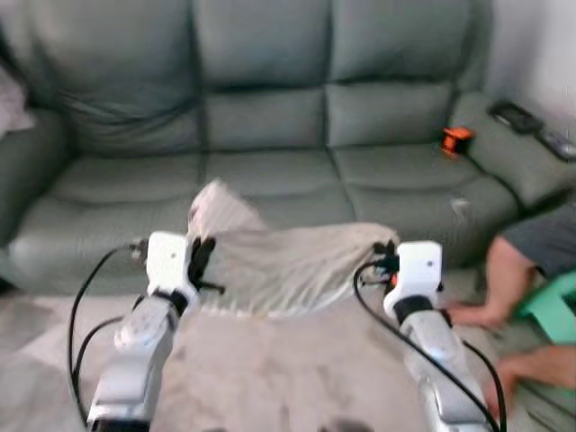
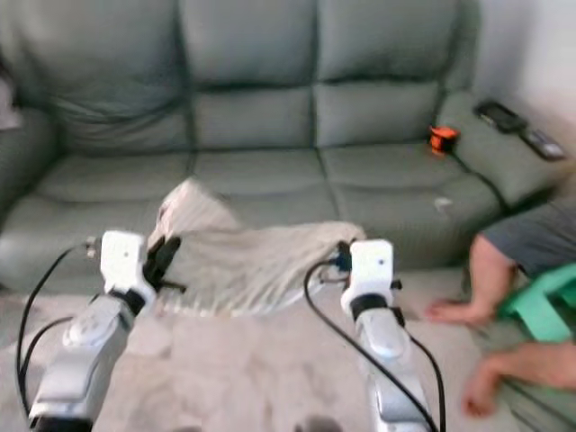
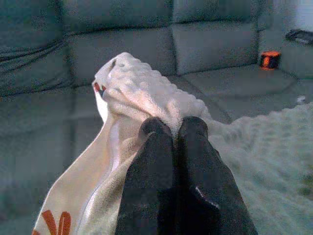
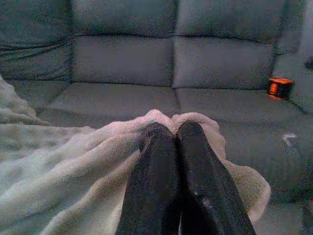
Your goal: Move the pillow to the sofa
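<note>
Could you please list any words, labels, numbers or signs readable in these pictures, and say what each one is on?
No text can be read.
Cream fleecy pillow: orange-red marks on its smooth underside in the left wrist view, cut off at the edge, unreadable.
Small orange and black object on the grey-green leather sofa: too blurred to show any label.
Black remote-like items on the sofa arm: too blurred.

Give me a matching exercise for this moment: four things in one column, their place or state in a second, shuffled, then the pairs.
Things:
1. pillow
2. orange object
3. remote controls
4. person's foot

Places or states:
A. on the floor beside the sofa
B. on the sofa's arm
C. held at both ends by the left gripper and right gripper
D. on the seat cushion near the arm

Pairs: 1-C, 2-D, 3-B, 4-A
</note>
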`<state>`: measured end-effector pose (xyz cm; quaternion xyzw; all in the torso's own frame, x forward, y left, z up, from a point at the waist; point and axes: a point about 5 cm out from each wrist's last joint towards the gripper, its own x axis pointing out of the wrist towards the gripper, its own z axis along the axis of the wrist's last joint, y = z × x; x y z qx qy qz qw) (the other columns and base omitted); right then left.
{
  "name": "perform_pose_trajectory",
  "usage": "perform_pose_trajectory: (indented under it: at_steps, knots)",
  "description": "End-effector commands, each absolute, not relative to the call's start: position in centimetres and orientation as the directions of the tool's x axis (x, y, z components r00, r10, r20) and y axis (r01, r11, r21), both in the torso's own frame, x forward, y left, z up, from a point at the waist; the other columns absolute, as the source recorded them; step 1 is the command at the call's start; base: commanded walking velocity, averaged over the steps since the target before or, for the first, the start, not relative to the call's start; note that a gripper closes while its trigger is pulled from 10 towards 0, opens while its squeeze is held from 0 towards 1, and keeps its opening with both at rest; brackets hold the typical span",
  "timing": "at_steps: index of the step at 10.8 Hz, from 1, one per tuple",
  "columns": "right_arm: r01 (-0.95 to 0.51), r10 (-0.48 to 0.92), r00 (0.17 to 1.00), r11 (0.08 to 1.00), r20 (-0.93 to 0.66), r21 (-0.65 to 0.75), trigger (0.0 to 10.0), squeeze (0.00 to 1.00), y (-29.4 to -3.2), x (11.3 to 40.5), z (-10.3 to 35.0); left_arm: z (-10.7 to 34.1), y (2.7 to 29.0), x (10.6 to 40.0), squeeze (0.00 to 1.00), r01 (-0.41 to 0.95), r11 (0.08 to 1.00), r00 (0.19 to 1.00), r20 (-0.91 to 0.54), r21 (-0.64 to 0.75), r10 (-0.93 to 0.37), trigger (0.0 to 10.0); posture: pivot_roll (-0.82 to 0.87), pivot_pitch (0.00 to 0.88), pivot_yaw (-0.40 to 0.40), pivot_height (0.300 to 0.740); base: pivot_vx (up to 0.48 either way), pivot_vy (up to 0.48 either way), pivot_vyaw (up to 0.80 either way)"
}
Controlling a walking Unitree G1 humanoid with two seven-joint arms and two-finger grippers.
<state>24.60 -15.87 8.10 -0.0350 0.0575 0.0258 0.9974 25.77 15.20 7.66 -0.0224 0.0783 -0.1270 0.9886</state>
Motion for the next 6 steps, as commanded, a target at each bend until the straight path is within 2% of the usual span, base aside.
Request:
perform_pose_trajectory:
  at_steps: [1,4,6]
  knots:
    - [-0.046,0.040,0.995,0.996,-0.086,-0.076,10.0,0.00,-16.21,24.81,8.75,8.30,14.64,26.07,0.00,0.265,0.963,0.955,-0.119,-0.057,-0.270,10.0,-0.04,0.000,-0.002,0.740,0.469,0.000,0.00]
    - [-0.068,0.063,0.996,0.994,-0.068,-0.083,10.0,0.00,-15.96,24.90,9.02,8.27,14.42,26.10,0.00,0.261,0.964,0.957,-0.117,-0.059,-0.266,10.0,-0.04,0.000,-0.004,0.740,0.466,0.000,0.00]
    - [-0.072,0.067,0.996,0.994,-0.065,-0.084,10.0,0.00,-15.77,24.93,9.12,8.30,14.31,26.19,0.00,0.263,0.963,0.956,-0.116,-0.058,-0.268,10.0,-0.04,0.000,-0.002,0.740,0.469,0.000,0.58]
